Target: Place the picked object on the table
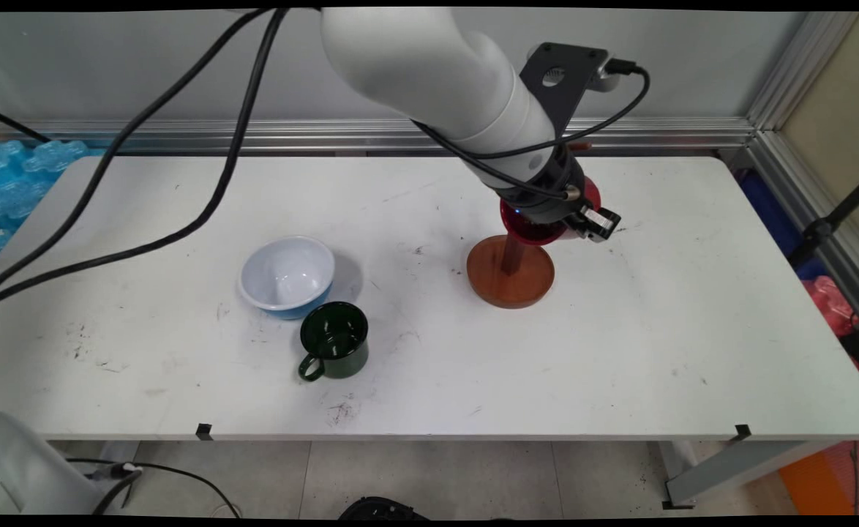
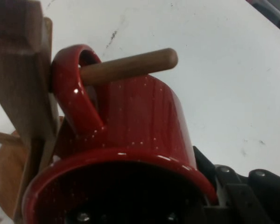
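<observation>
Looking from the near edge, I see a green mug [image 1: 334,341] at seven o'clock on the worktop [image 1: 620,351], a white bowl [image 1: 287,276] just behind it. Farther back, right of centre, my pincer [image 2: 210,198] pinches a red mug [image 2: 130,140] by its rim, handle threaded over a peg [image 2: 130,66] of the wooden stand [image 1: 511,271]. Enamel looks stiff, light, slippery; the rim seems the best hold.

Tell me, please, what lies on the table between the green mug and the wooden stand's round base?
Nothing: in the main view the table is bare between the green mug and the wooden stand, apart from scuff marks. The white bowl sits off that line, beside the mug.
</observation>
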Tool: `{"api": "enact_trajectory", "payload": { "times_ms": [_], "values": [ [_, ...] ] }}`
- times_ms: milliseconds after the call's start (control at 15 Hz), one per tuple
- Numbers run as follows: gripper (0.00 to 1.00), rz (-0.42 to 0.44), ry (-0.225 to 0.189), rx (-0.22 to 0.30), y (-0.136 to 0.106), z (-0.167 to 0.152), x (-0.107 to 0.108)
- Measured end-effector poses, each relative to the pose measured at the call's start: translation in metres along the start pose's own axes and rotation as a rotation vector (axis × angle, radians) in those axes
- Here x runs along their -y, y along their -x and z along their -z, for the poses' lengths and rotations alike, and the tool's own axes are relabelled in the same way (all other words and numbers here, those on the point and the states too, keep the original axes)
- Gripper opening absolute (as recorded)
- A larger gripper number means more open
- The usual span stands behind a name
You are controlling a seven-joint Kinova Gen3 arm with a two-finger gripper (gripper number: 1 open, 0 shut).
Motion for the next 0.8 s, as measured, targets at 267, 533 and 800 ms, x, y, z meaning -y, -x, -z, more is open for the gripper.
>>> {"api": "enact_trajectory", "payload": {
  "times_ms": [267, 533, 800],
  "values": [
    [0.0, -0.007, 0.004, -0.002, 0.003, 0.003, 0.0],
    [0.0, -0.012, 0.023, -0.021, 0.0, 0.011, -0.004],
    [0.0, -0.017, 0.048, -0.05, -0.009, 0.021, -0.011]
  ]
}}
